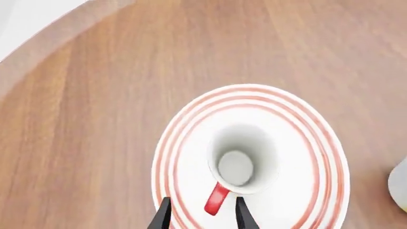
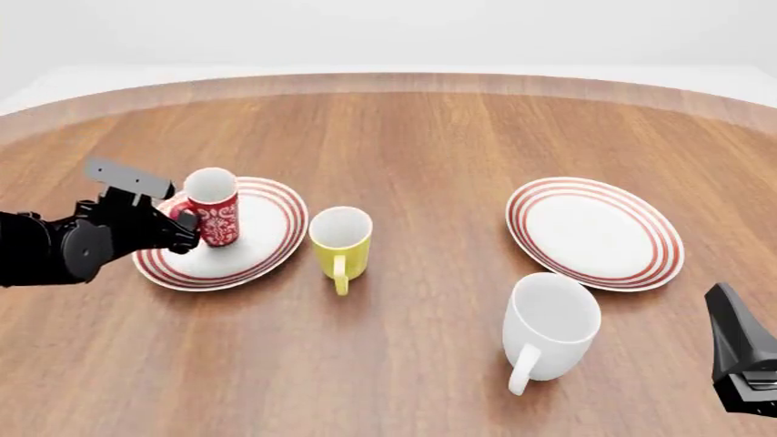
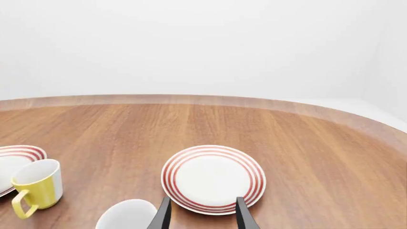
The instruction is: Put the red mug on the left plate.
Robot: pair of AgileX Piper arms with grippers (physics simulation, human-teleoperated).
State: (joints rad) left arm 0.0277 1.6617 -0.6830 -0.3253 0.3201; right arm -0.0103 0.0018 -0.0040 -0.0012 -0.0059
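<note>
We judge this to be the placing step, close to its end: the tall slim red mug with the white floral pattern [image 2: 215, 211] stands upright on the round white left plate ringed in red [image 2: 275, 239], near that plate's middle, its red handle turned to the left arm. In the left wrist view we look down into the mug's white inside [image 1: 239, 162], with its handle lying between the two dark fingers of the left end effector [image 1: 200, 214]; the fingers stand apart on either side of the handle and do not appear to press it, so we read that end effector as released, though the front view hides the fingertips. The next move, in our judgement, calls for drawing the left end effector straight back off the handle without nudging the mug. The right end effector [image 3: 201, 212] hangs released and idle, its fingers apart with nothing between them. Counting on the brown wooden desk [image 2: 425, 137]: two ringed plates, the second being the right plate [image 2: 594, 232], and three mugs, namely the red one, a yellow mug [image 2: 340, 238] and a bigger plain white mug [image 2: 550, 328].
</note>
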